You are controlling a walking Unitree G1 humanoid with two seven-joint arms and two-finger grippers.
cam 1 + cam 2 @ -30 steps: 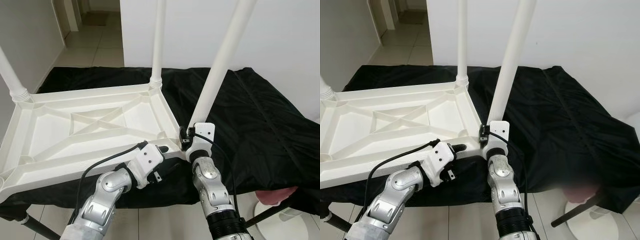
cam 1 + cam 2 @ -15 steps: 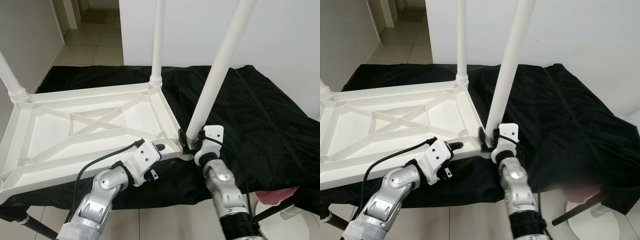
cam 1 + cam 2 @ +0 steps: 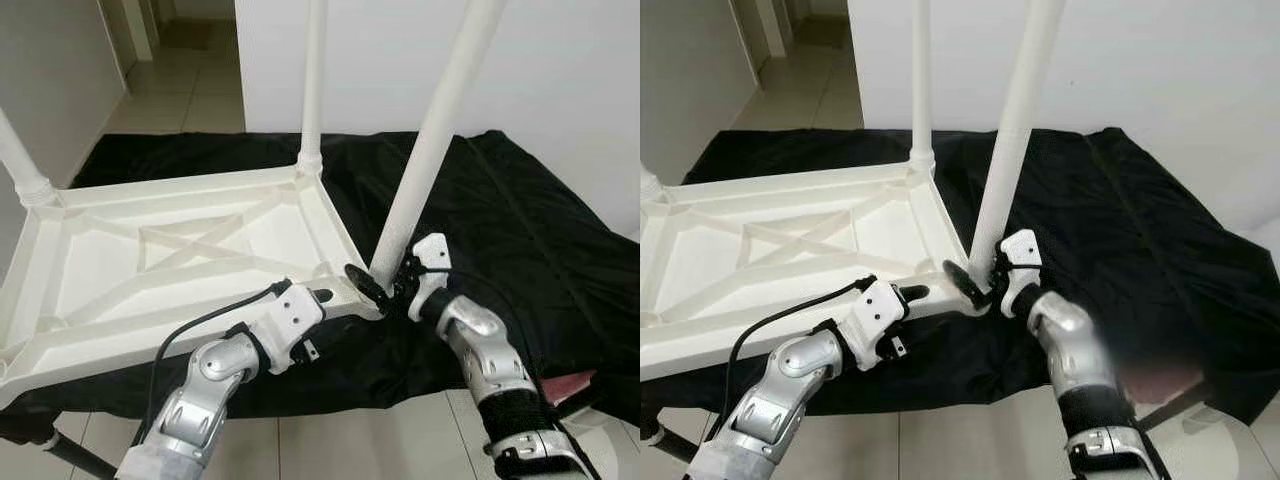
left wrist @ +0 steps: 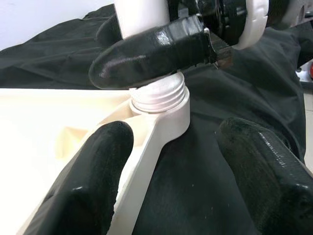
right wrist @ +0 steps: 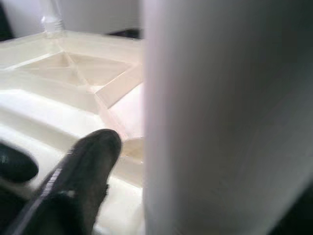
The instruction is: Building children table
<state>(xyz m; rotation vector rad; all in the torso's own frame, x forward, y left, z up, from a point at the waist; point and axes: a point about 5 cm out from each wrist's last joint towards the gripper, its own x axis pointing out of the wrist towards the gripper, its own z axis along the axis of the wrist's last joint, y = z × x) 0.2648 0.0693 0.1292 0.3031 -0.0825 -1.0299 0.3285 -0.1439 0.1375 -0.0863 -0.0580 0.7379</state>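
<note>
A white plastic table top (image 3: 90, 262) lies upside down on a black cloth. A white leg (image 3: 432, 140) stands tilted in the near right corner socket (image 4: 159, 95), its thread showing. My right gripper (image 3: 385, 285) is open around the leg just above the socket, and one of its fingers (image 4: 146, 54) lies across the leg's base. My left gripper (image 3: 320, 296) is open at the front rim beside that corner. One of its fingers (image 4: 105, 161) is over the white rim, the other over the cloth.
Two more legs stand screwed in, one at the back corner (image 3: 312, 90) and one at the far left (image 3: 20, 160). The black cloth (image 3: 520, 220) stretches right of the table. A reddish object (image 3: 570, 385) sits low at the right. Tiled floor (image 3: 190, 90) lies behind.
My right forearm has swung out to the right and its gripper has turned around the leg's base. The leg leans slightly differently. My left gripper has hardly moved.
</note>
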